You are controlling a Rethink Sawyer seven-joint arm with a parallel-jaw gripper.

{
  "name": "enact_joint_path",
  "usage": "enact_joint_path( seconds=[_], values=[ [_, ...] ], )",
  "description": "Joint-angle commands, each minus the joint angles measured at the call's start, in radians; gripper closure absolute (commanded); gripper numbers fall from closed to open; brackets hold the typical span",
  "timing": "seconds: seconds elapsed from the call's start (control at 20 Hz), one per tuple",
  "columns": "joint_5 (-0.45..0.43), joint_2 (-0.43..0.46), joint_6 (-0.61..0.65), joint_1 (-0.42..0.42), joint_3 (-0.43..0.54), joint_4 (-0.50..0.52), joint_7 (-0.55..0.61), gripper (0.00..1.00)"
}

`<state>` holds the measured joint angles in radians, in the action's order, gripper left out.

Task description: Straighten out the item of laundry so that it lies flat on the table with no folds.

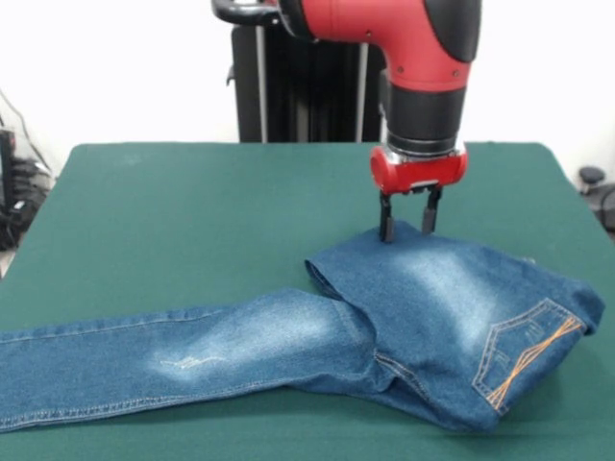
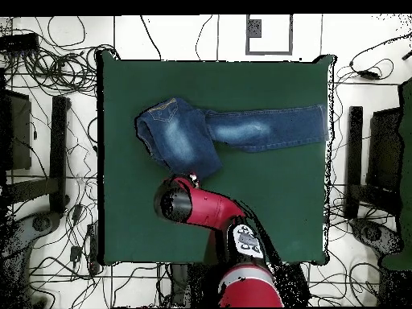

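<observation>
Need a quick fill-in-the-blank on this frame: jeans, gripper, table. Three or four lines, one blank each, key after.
1. The blue denim jeans lie on a table with a dark ____ cloth top.
2. The red and black arm's gripper is down at the jeans' ____ edge in the front view.
3. The stitching on the jeans' back pocket is ____.
4. One leg is ____ over the jeans' upper part, so they are not flat.

Missing words: green; far; orange; folded
</observation>
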<state>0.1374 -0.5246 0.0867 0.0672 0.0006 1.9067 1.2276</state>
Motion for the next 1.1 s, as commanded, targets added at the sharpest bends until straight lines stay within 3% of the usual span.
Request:
enact_joint_path(
  seconds=[0.05, 1.1],
  values=[
    [0.038, -0.037, 0.107, -0.063, 0.08, 0.05, 0.244, 0.0],
    [0.018, -0.037, 0.057, -0.03, 0.116, 0.059, 0.225, 0.0]
  ],
)
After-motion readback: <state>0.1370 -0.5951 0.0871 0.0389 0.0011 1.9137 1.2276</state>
